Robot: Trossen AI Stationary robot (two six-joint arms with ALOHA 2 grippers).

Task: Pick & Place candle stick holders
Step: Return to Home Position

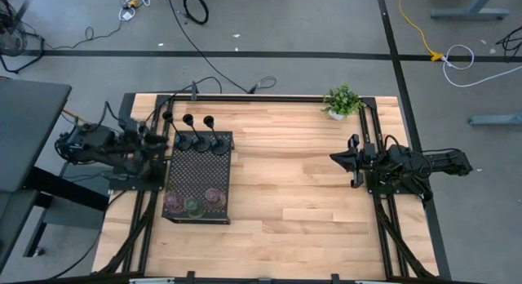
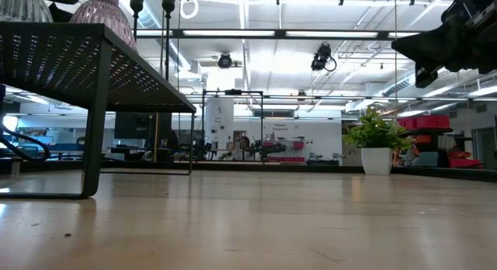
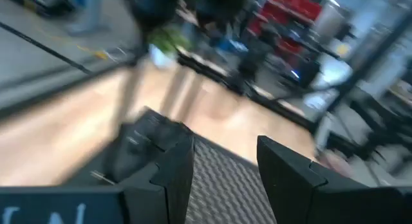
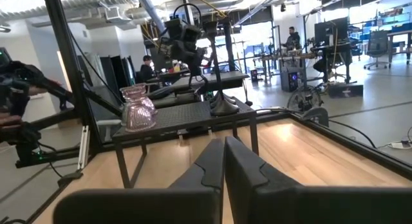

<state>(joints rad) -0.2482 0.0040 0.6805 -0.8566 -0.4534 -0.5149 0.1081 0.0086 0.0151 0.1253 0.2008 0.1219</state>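
- Looking down on the table [image 1: 302, 202], we find all 6 candle stick holders [image 1: 202, 143] on the black perforated tray [image 1: 198, 174] at its left side
- The 3 tall black stems [image 1: 188, 121] stand in a row at the tray's far end, each on a round base
- The 3 squat holders [image 1: 194, 206] sit in a row at the near end; the middle one looks green, the outer 2 pinkish
- The left gripper [image 3: 222, 179] hovers at the tray's left edge, its fingers [image 3: 170, 176] set apart with nothing between them
- The right gripper [image 4: 224, 163] waits at the table's right side, well apart from the tray, pressed closed and empty
- We see a small potted plant [image 1: 342, 100] near the far right corner
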